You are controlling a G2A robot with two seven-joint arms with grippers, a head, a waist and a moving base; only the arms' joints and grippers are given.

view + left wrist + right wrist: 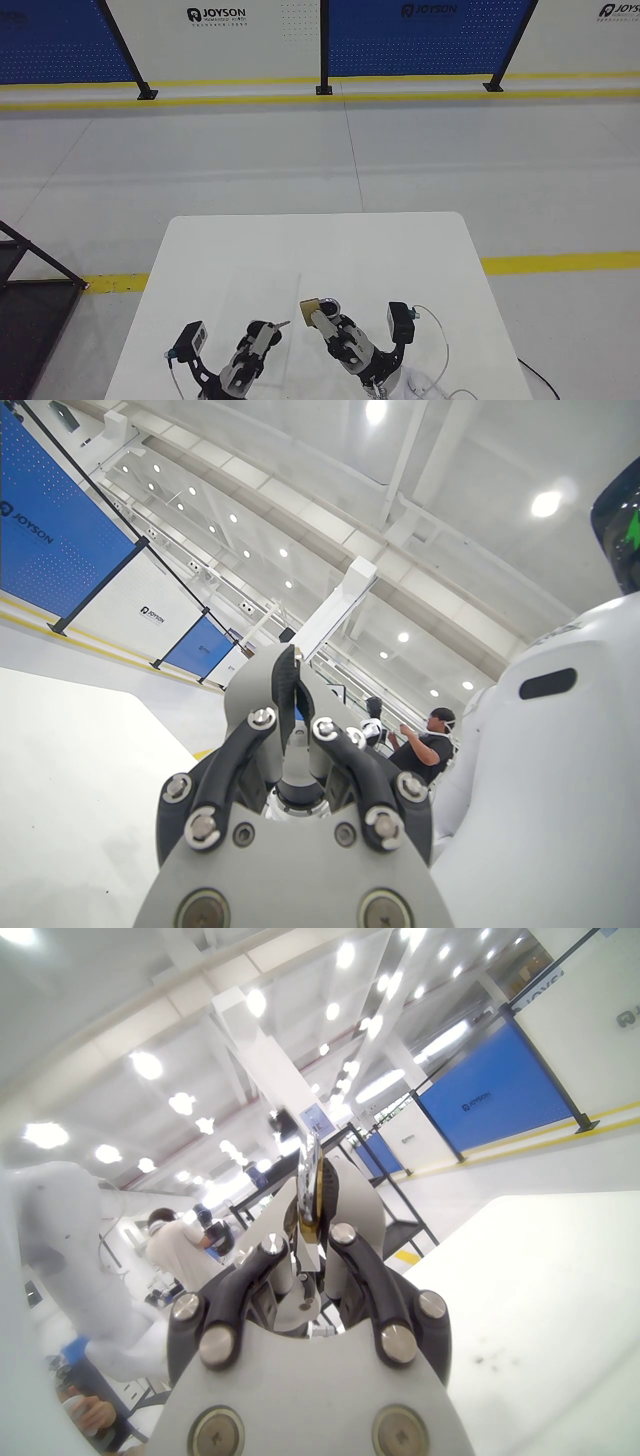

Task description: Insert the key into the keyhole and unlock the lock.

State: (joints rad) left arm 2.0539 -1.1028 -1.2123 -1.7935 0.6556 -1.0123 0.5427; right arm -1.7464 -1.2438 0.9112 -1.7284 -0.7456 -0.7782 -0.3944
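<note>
In the top view both arms sit at the near edge of the white table. My left gripper is shut on the key, whose thin blade sticks out toward the lock. My right gripper is shut on the brass padlock, held well above the table. A small gap separates the key tip from the lock. In the left wrist view the left gripper has its pads pressed together, with a sliver of the key at the tips. In the right wrist view the right gripper clamps the lock edge-on.
A thin white cable lies on the table near its right edge. A black rack stands on the floor left of the table. Blue and white barrier panels line the far side.
</note>
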